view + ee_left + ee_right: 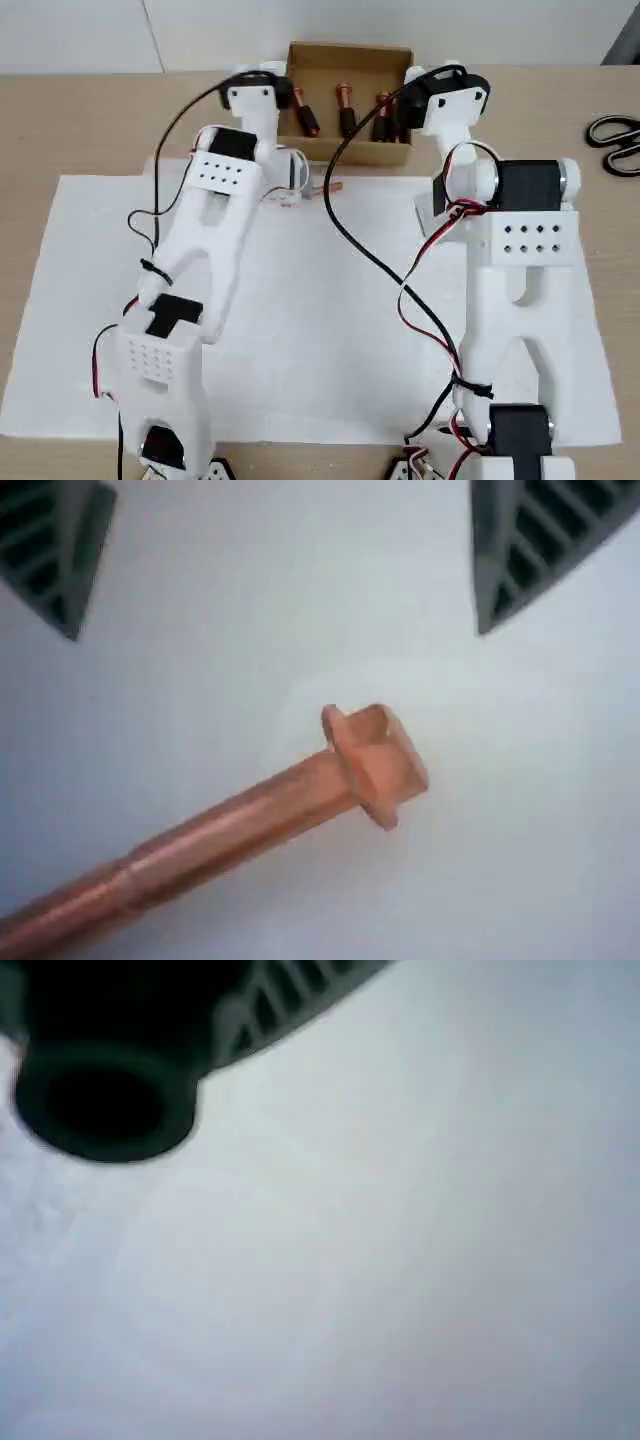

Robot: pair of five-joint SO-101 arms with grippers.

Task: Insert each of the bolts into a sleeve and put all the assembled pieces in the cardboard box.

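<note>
**Bolt loose at open left fingers; sleeve held at right**

Left wrist view: the left gripper (278, 630) has its fingertips (60, 560) spread wide, gripping nothing. The bolt (230, 845) lies on the white mat (300, 580) just beyond the gap and touches neither finger. Its head is nearest the gap and its shank slants off toward one finger's side. Its long axis runs nearer along the closing line than across it, so a wrist turn looks due first.

Right wrist view: the right gripper (130, 1020) appears clamped on a black sleeve (100, 1105).

High view: the left arm is nearer the bolt. The cardboard box (350, 50) beyond holds assembled pieces (345, 110).
</note>
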